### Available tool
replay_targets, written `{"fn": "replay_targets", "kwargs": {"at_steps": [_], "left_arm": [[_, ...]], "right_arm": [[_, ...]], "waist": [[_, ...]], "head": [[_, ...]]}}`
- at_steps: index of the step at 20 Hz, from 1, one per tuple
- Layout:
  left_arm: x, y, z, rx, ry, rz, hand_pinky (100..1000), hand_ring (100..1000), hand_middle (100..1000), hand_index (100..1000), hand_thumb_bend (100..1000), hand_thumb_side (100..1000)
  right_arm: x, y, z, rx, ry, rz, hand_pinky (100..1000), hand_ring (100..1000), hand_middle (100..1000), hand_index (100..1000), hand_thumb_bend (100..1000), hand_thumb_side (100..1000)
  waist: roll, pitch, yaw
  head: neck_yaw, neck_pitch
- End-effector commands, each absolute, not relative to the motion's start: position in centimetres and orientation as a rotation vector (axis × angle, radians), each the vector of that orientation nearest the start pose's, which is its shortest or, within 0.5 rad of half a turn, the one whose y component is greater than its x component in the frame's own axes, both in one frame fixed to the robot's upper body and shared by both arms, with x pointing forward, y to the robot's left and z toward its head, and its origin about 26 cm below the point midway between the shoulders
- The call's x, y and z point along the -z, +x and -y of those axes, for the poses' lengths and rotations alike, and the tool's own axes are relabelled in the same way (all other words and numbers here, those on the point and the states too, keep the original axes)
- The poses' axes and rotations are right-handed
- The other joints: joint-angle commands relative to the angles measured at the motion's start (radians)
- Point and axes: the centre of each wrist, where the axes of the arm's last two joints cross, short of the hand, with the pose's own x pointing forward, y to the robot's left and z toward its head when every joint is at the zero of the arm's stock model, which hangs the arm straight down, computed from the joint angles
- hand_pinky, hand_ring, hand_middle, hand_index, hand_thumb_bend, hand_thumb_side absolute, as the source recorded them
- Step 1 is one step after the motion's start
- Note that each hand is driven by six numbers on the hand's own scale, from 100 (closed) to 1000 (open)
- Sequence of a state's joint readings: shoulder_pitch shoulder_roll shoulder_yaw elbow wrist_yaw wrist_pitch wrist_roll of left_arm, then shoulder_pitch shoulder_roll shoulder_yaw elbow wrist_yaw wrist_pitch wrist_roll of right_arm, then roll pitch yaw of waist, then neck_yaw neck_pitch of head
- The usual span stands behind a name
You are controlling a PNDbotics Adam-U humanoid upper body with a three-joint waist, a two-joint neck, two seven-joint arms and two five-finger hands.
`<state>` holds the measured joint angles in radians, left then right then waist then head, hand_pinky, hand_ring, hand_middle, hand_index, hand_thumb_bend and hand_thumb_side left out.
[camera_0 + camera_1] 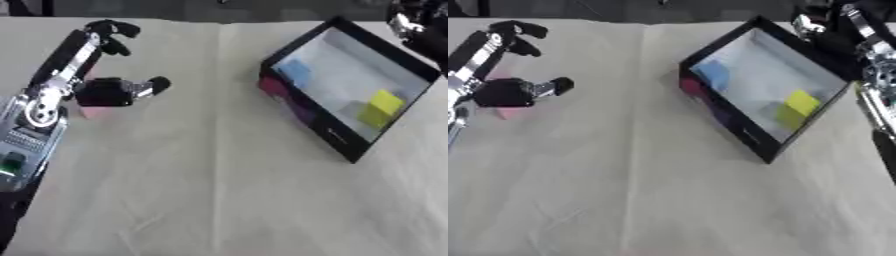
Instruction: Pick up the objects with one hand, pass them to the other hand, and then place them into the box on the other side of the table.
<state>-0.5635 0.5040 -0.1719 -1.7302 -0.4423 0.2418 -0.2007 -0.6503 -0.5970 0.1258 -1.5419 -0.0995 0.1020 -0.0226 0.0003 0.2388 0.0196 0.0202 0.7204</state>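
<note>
A pink object (93, 113) lies on the table at the far left, mostly hidden under my left hand (103, 93). That hand hovers over it with fingers stretched toward the far edge and the thumb spread to the right, holding nothing. A black box (730, 122) with a pale inside stands tilted at the right; a blue block (715, 75) and a yellow block (800, 105) lie in it. My right hand (820, 24) shows silver and black at the top right, beyond the box's far corner.
A beige cloth (219, 190) covers the table, with a crease down its middle. My right forearm (877, 80) runs down the right edge beside the box. The box's outer wall has red and purple print (284, 95).
</note>
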Motion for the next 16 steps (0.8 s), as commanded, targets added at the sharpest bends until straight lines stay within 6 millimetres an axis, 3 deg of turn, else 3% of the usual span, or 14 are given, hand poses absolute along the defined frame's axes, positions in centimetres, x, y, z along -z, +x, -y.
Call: {"fn": "replay_targets", "kwargs": {"at_steps": [1, 16], "left_arm": [[-24.4, 36.0, -26.5, 0.972, 0.778, 1.794, 799, 711, 782, 864, 695, 463], [-28.3, 38.4, -30.4, 1.164, 0.831, 1.4, 852, 792, 800, 885, 801, 498]], "right_arm": [[-25.8, 38.2, 29.8, -0.553, -0.356, 2.067, 943, 939, 999, 1000, 100, 512], [-28.2, 36.8, 31.0, -0.525, -0.338, 2.104, 943, 937, 997, 1000, 100, 537]], "waist": [[0.014, -0.038, 0.001], [0.026, -0.056, 0.017]], "head": [[0.012, 0.007], [0.043, 0.036]]}}
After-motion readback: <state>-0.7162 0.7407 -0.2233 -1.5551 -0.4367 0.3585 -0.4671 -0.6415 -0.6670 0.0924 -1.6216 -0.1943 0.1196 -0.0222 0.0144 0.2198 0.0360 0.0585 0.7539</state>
